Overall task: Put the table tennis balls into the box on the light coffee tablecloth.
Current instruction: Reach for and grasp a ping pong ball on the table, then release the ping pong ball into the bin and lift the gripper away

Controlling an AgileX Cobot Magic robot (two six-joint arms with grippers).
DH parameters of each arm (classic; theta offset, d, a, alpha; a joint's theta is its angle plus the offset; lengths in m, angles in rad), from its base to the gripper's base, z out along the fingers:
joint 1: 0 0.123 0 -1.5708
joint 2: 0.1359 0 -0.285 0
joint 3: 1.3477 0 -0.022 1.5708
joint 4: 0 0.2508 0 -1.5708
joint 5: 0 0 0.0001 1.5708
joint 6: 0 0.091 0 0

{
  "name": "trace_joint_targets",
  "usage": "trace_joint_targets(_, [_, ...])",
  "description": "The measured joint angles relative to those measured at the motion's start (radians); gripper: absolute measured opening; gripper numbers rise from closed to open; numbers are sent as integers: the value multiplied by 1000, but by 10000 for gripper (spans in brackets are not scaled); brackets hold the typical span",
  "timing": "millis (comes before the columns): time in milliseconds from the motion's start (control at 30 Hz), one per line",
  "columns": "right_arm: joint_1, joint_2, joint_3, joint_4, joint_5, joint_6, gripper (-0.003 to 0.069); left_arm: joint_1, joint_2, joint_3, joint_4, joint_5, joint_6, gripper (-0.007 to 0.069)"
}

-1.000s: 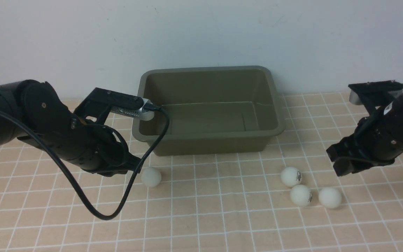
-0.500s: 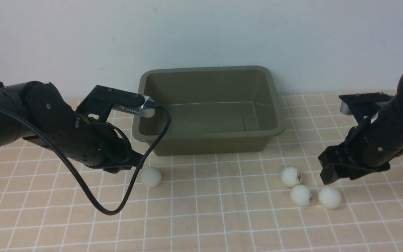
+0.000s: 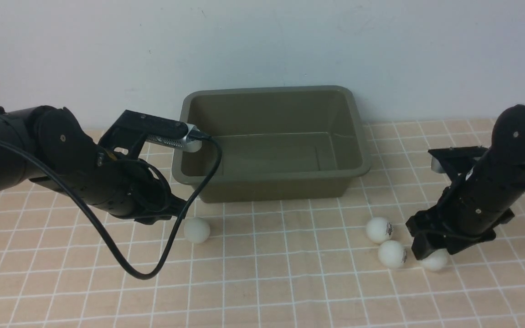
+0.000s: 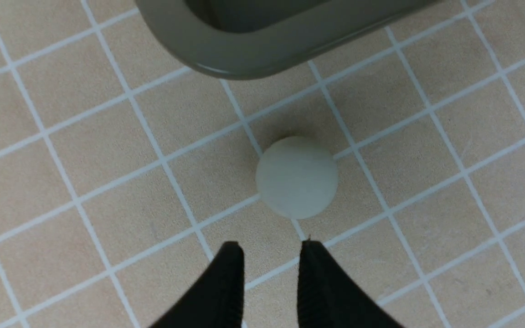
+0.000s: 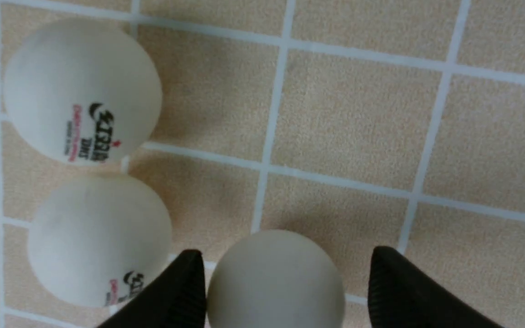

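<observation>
Front view: the olive box (image 3: 267, 187) stands empty at the back of the light coffee tablecloth (image 3: 290, 291), with all four table tennis balls outside it. A lone ball (image 3: 197, 230) lies near the box's front left corner and three cluster to the right. My left gripper (image 3: 171, 213) hangs just beside the lone ball, while my right gripper (image 3: 432, 253) sits low over the rightmost ball (image 3: 436, 263) of the cluster. Left wrist view: the left gripper's fingers are drawn close, the gap narrower than the ball ahead, and they hold nothing. Right wrist view: the right gripper is spread wide and flanks the rightmost ball, one finger almost touching and the other apart, with nothing clamped. A printed neighbour (image 5: 100, 239) lies just beside the near finger, and another printed ball (image 5: 82, 91) beyond it. I judge these balls featherlight, hollow, smooth and quick to roll or squirt free. I would pinch across the widest middle, centred and gentle, keeping the near finger off the neighbour.
</observation>
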Motion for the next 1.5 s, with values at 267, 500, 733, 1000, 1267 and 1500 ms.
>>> trace_joint_targets(267, [0, 25, -17, 1, 35, 0, 365, 0, 17, 0, -11, -23, 0, 160])
trace_joint_targets(500, [0, 2, -176, 29, 207, 0, 365, 0, 86, 0, -55, -61, 7, 258])
trace_joint_targets(733, [10, -33, -470, 179, 315, -29, 365, 0, 118, -9, -111, -102, 27, 281])
trace_joint_targets(1000, [116, 112, -778, 214, 315, -46, 365, 0, 124, -10, -207, -121, 189, 336])
trace_joint_targets(1267, [141, 357, -1069, 213, 339, -25, 365, 0, 134, -11, -302, -122, 298, 442])
trace_joint_targets(1500, [143, 500, -1261, 225, 369, -6, 365, 0, 200, -11, -306, -122, 307, 449])
